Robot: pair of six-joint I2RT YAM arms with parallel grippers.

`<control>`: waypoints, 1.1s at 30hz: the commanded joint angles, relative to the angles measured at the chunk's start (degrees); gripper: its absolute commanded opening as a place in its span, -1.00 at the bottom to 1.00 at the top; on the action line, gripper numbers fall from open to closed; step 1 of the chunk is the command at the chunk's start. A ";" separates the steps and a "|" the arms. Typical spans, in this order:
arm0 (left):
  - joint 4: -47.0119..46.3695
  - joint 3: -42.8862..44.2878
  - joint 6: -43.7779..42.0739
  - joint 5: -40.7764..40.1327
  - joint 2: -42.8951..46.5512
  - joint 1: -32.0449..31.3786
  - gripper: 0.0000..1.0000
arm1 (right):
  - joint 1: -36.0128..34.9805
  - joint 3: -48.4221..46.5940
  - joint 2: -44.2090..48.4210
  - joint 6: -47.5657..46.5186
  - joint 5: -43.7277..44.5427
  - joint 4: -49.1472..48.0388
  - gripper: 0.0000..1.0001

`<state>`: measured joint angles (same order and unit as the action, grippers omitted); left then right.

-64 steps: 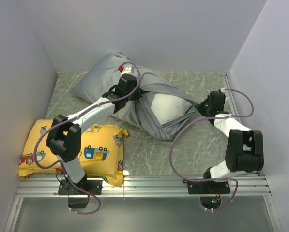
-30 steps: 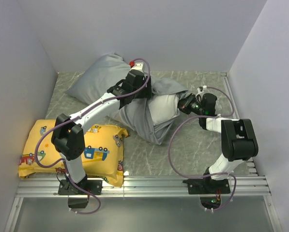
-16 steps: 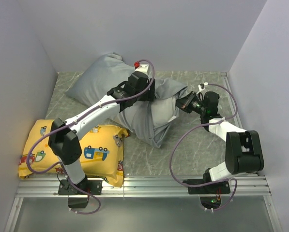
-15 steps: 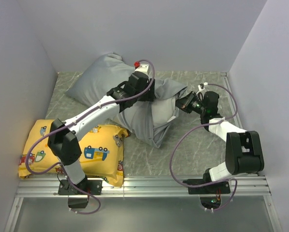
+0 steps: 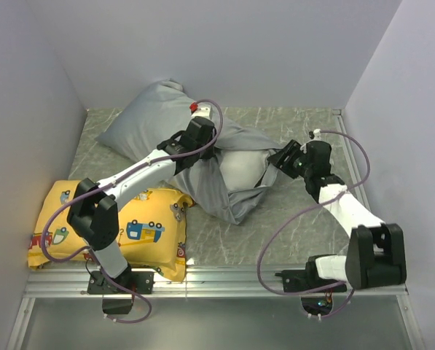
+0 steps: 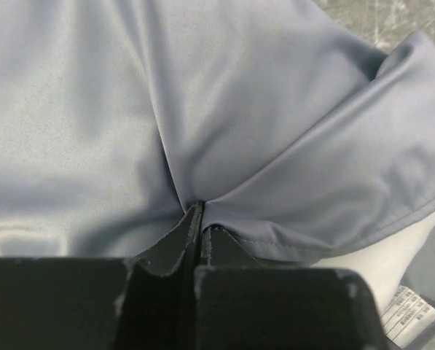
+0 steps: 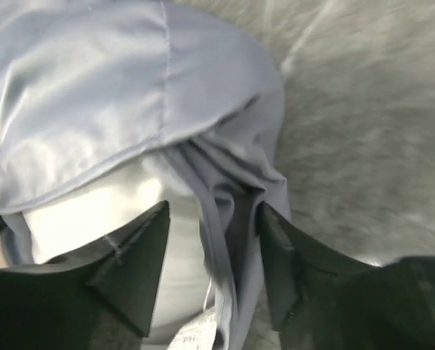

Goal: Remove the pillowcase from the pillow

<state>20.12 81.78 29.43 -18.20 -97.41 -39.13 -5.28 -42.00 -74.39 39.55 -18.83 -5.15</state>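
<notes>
The grey pillowcase (image 5: 150,120) lies bunched across the back of the table, with the white pillow (image 5: 240,169) bulging out of its open right end. My left gripper (image 5: 202,144) is on top of the cover, shut on a pinched fold of the pillowcase (image 6: 261,138) at its tips (image 6: 200,219). The pillow (image 6: 396,262) shows at the lower right of that view. My right gripper (image 5: 279,162) stands open at the case's mouth. In its wrist view a hanging fold of pillowcase (image 7: 224,182) lies loose between the fingers (image 7: 133,259), beside the bare pillow (image 7: 86,215).
A yellow cushion (image 5: 108,226) printed with cartoon vehicles lies at the front left under the left arm. Grey walls close in the left, back and right. A metal rail (image 5: 224,275) runs along the near edge. A white care label (image 7: 195,332) hangs at the pillow's end.
My left gripper has shut on a fold of the pillowcase. My right gripper has opened, letting go of the fabric, and moved up and a little to the left.
</notes>
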 commanded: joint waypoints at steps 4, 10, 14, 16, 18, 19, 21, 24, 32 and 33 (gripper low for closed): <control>-3.24 -2.41 1.86 2.81 -1.64 0.73 -0.98 | -8.93 -0.71 16.36 -6.75 15.73 7.96 0.36; -3.25 -0.83 2.21 3.96 -2.52 0.73 -0.99 | -18.61 -7.29 10.68 -12.30 12.59 9.36 0.68; -2.90 0.05 2.03 3.96 -2.26 0.64 -0.99 | -21.61 -7.57 5.32 -11.78 15.13 10.77 0.77; -2.89 0.14 1.95 4.13 -2.18 0.73 -0.99 | -21.79 -6.18 3.56 -10.90 15.23 9.55 0.80; -3.24 -0.04 1.95 4.83 -2.00 0.64 -0.99 | -21.97 -5.12 1.98 -10.55 13.39 6.56 0.87; -3.24 -0.13 1.95 5.01 -2.09 0.64 -0.99 | -21.88 -5.55 1.01 -10.37 12.60 6.47 0.88; -3.51 0.05 1.95 5.45 -2.35 0.64 -0.99 | -23.37 -6.34 -1.10 -11.33 9.08 7.08 0.90; -3.51 0.49 1.60 6.15 -2.79 0.73 -0.99 | -26.17 -5.12 -0.06 -11.86 8.20 6.03 0.96; -4.92 2.33 0.54 9.49 -3.58 0.20 -0.82 | -27.07 -6.06 -9.94 -10.28 1.52 3.03 -0.10; -4.48 2.77 0.45 9.58 -3.67 -0.06 -0.78 | -27.07 -9.21 -11.81 -10.20 0.99 3.73 -0.71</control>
<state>15.20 81.84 30.61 -12.23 -99.44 -38.33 -30.85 -46.00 -78.81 28.42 -10.87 -1.15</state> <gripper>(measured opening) 0.092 0.412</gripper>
